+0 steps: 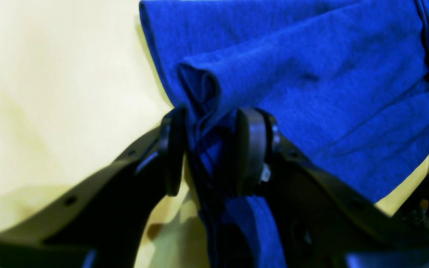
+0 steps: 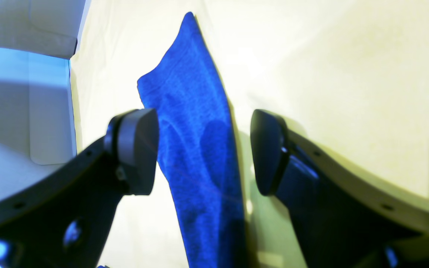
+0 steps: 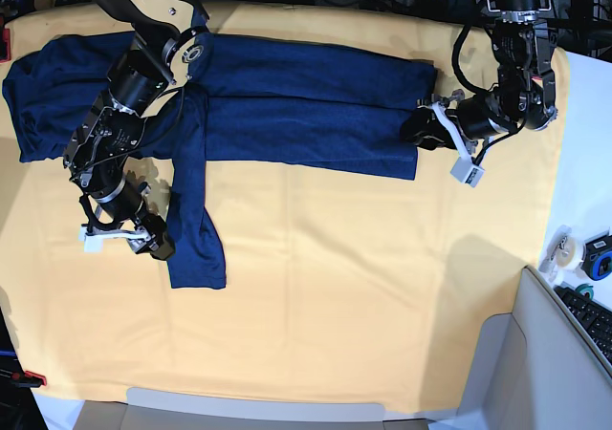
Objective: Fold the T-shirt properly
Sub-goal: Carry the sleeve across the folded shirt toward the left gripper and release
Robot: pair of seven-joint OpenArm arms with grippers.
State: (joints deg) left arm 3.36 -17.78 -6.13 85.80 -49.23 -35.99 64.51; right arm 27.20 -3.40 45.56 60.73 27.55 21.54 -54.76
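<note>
Black gripper pads of the left gripper point(image 1: 209, 150) fill the foreground of the left wrist view, part open above a folded edge of the large navy-blue long-sleeved knit T-shirt point(image 3: 287, 105); the cloth seen between the pads lies on the table below them. In the base view this gripper sits at about 2 o'clock on the yellow table cloth point(image 3: 363, 287), at the shirt's right-hand edge.

Right gripper point(image 2: 203, 149): jaws stand wide apart, holding nothing. A narrow strip of the shirt's fabric lies flat on the cloth between the two pads, close beside the left-hand pad in that view; contact with it cannot be confirmed. In the base view this gripper is at about 9 o'clock, just beside the sleeve that runs down from the body toward 7 o'clock.

Garment position: spread across the upper part of the table, body lying lengthwise from 10 to 2 o'clock, partly folded over itself along a horizontal crease.

Surroundings: a roll of tape point(image 3: 566, 249) and a small blue-and-black object point(image 3: 600, 255) rest off the cloth at 4 o'clock, with a dark keyboard point(image 3: 593, 317) below them, cut off by the frame. A grey panel point(image 3: 535, 373) stands at 5 o'clock. Cables hang along the top edge.

Obstructions: the right arm's links cover the shirt near its upper left; the far left of the garment is crumpled and its outline is unclear. Both wrist views are blurred at close range.
</note>
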